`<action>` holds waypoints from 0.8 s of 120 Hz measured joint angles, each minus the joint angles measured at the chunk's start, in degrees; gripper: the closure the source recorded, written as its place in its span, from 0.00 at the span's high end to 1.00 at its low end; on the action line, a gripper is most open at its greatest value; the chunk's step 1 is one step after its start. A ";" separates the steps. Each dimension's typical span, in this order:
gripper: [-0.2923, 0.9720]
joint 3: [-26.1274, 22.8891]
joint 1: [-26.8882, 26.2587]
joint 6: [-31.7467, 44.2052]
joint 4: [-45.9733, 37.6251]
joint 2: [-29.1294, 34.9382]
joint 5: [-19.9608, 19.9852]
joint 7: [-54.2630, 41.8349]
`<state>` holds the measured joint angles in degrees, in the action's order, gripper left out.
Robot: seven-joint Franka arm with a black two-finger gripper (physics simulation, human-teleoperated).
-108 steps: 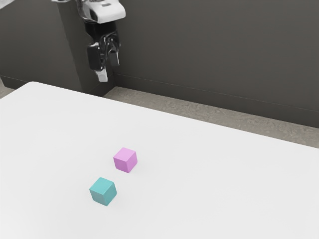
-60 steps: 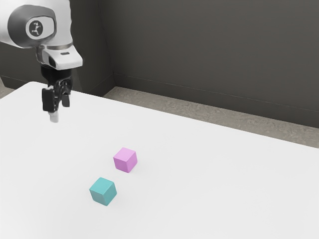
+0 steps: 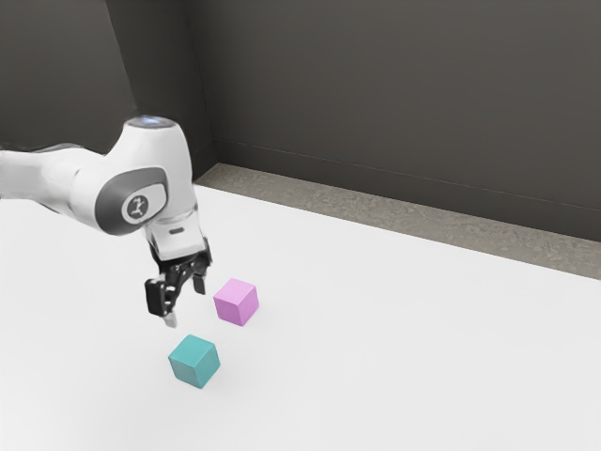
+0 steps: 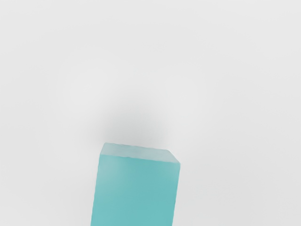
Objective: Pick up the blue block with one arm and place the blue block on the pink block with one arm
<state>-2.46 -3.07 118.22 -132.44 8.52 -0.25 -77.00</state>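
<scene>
A blue-green block [image 3: 194, 361] rests on the white table [image 3: 394, 319], toward the front. Just behind it and slightly toward the exterior view's right sits a pink block [image 3: 236, 302]. My gripper [image 3: 178, 303] hovers above the table, a little above and behind the blue block, to the left of the pink one. Its fingers stand apart, open, with nothing between them. In the wrist view the blue block [image 4: 136, 188] appears large just under my hand, with my hand's shadow on the table beside it.
The table's far edge [image 3: 404, 235] runs diagonally across the exterior view, with a grey floor strip and a dark wall behind it. My white arm [image 3: 84, 183] comes in from the exterior view's left.
My arm has swung down from high at the back, first leftward, then toward the blocks, and the gripper now hangs low just above the blue block. Neither block has moved.
</scene>
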 joint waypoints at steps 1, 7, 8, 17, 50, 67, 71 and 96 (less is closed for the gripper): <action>0.77 0.00 -0.03 0.64 -0.28 -0.17 0.10 -0.21; 0.77 0.00 -0.13 3.77 -1.39 -0.84 0.59 -1.43; 0.77 0.00 -0.13 4.18 -1.53 -0.88 0.65 -1.63; 0.77 -0.06 -0.79 7.19 -2.77 -1.26 1.07 -3.25; 0.77 -0.09 -1.31 12.85 -7.98 -2.77 1.56 -7.70; 0.77 -0.09 -0.64 16.37 -9.20 -4.96 1.94 -9.31; 0.77 -0.09 -0.50 17.04 -9.28 -5.47 2.06 -9.64; 0.77 -0.09 0.59 20.44 -8.80 -9.47 2.29 -11.39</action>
<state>-2.55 -2.48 138.66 -141.24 -0.95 2.04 -88.39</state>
